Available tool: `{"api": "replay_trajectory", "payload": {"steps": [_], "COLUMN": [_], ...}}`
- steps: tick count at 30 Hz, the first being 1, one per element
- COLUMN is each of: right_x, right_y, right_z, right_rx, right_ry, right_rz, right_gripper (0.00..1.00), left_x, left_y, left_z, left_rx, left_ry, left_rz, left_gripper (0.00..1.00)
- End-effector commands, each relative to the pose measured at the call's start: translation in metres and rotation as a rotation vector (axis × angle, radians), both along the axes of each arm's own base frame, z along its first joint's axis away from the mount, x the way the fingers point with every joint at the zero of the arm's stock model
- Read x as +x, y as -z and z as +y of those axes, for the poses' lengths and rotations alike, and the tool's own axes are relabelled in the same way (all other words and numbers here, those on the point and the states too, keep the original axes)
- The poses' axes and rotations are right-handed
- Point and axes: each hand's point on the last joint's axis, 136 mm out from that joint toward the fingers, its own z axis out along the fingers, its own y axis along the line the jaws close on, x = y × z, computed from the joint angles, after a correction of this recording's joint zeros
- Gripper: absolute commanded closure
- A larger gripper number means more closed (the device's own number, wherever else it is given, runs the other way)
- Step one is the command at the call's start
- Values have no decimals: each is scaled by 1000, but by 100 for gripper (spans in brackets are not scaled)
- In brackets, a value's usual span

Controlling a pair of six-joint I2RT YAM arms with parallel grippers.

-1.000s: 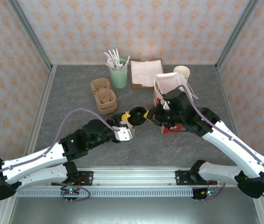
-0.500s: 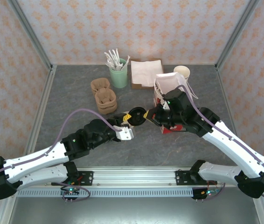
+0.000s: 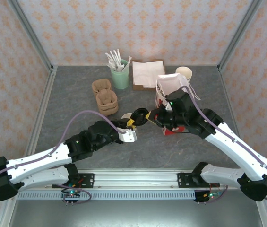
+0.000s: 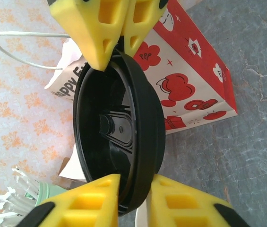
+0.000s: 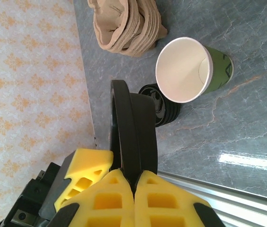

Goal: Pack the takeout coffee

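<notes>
One cup stands open on the worktop, green outside and white inside. From above only a sliver of its white mouth shows, beside the left pincer. One black lid is off the cup and held in the air just above and beside it, on edge, with its hollow side toward the left wrist camera. Half hidden behind it, just beside the cup, lies a low stack of black lids, too covered to count.

Both pincers are on the held lid. The right pincer is pinched almost closed on the rim. At the opposite edge the left one's pads lie against the lid's two faces, a lid's thickness apart.

One red-and-white paper bag stands behind the right pincer, its lower part covered by that arm. Farther back are one stack of brown carriers, one mint cup of white stirrers, one pile of napkins and a cream-mouthed cup in the back right. Whether that last one is single or nested cannot be told.
</notes>
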Motion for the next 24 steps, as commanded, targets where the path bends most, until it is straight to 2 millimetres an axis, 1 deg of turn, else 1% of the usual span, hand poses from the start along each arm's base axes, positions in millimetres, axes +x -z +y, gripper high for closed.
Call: {"api": "replay_trajectory", "payload": {"steps": [1, 3, 6, 8, 10, 12, 14, 16, 18, 20, 24], "right_x": [-7, -7, -4, -1, 2, 5, 8, 9, 10, 11, 13], "right_y": [-2, -2, -7, -12, -18, -23, -29, -30, -32, -32, -26], "right_z": [-4, -6, -11, -15, -26, -35, -44, -47, -43, -33, -15], "right_rx": [9, 3, -1, 0, -29, -47, -68, -77, -68, -47, -23], "right_ry": [-11, -4, 10, 29, 64, 91, 118, 124, 100, 60, -11], "right_rz": [2, -11, -49, -83, -131, -179, -229, -253, -277, -294, -299], "right_gripper": [100, 99, 91, 82, 74, 68, 63, 60, 60, 59, 59], "left_x": [5, 4, 2, 3, 7, 12, 17, 21, 24, 26, 25], "left_y": [-22, -23, -23, -23, -24, -27, -32, -35, -37, -36, -29], "left_z": [1, 0, -1, 0, 5, 12, 22, 29, 36, 43, 56], "left_rx": [-52, -66, -95, -124, -172, -242, -329, -405, -485, -544, -647], "left_ry": [-33, -29, -26, -40, -65, -105, -154, -184, -225, -270, -360], "left_rz": [-35, -24, 12, 52, 105, 168, 245, 316, 392, 486, 682], "left_gripper": [86, 87, 90, 91, 91, 92, 92, 92, 92, 92, 92]}}
